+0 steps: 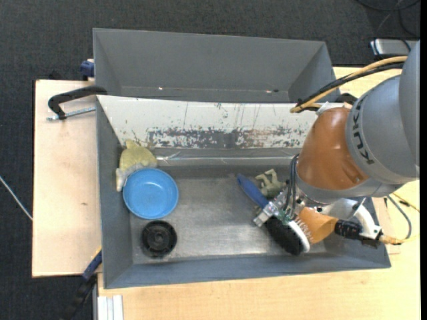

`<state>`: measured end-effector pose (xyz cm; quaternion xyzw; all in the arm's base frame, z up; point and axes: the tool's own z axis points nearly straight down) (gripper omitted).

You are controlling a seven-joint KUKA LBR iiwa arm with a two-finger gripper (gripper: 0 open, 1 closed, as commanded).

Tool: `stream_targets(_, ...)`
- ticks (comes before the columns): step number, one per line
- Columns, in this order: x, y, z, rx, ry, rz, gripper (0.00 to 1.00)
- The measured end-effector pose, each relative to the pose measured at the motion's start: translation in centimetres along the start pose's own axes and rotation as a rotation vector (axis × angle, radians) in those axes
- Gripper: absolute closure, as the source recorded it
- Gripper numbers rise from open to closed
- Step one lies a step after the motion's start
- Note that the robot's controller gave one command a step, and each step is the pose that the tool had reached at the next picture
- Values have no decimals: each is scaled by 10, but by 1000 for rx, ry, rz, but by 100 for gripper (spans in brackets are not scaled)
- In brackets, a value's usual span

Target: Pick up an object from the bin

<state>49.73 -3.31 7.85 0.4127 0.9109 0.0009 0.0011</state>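
The orange wrist cover (327,159) hides part of a black brush (283,235); a pale lump (269,179) beside a blue handle (250,190) is too small to name; the arm (393,125) runs off the right edge

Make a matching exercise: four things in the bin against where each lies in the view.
Things:
1. blue bowl
2. black round disc
3. pale yellow-green cloth
4. black brush

Places:
A. lower left corner
B. lower right
C. left side, between two others
D. upper left, just behind the bowl

Pairs: 1-C, 2-A, 3-D, 4-B
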Motion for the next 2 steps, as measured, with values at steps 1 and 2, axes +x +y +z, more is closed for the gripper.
stream_targets(1, 0, 1, -41, -2, -3, -2, 100)
stream_targets(2, -1, 3, -76, -2, -3, -5, 100)
